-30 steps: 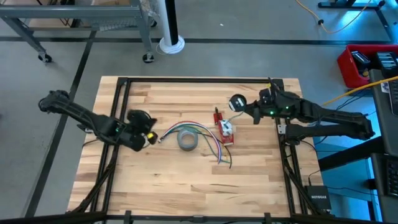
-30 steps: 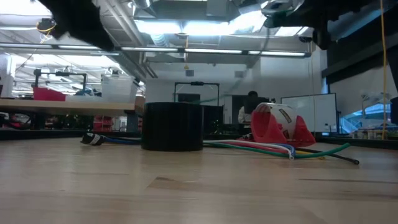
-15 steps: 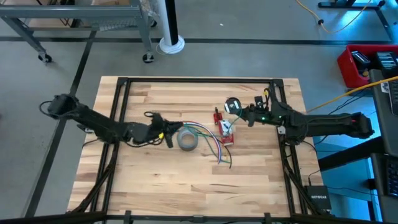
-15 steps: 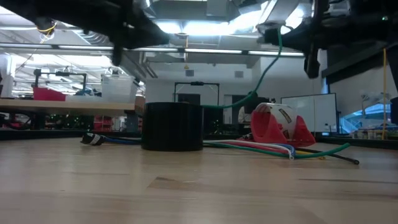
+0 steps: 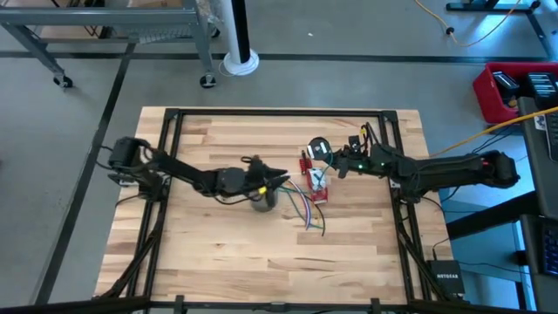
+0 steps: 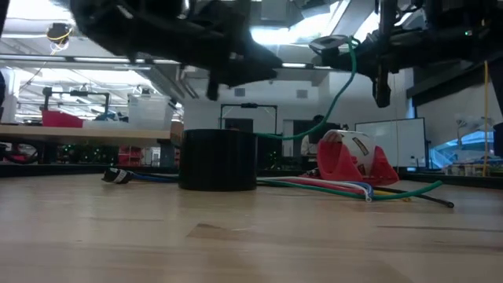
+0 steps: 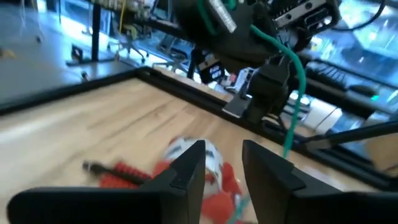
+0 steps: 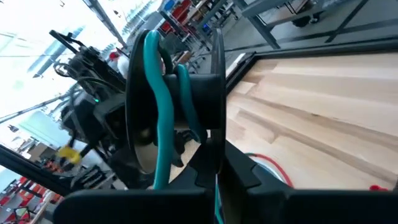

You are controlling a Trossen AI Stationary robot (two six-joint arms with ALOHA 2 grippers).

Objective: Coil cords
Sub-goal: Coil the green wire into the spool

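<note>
Black spool wound with green cord (image 6: 343,82) clamped in right claw (image 5: 324,153); left claw (image 5: 277,179), open, empty, advanced over tape roll (image 6: 218,159).

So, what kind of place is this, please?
Probably a robotics lab or workshop. Two robot arms work at a wooden table on a bare concrete floor. The low view shows workbenches and bright ceiling lights behind; a red case stands nearby.

Overhead, table-level, two wrist cams — shared table (image 5: 218,240)

Grey concrete floor (image 5: 366,78), metal cart (image 5: 105,26) (on castors), ceiling lights (image 6: 236,33)
</note>
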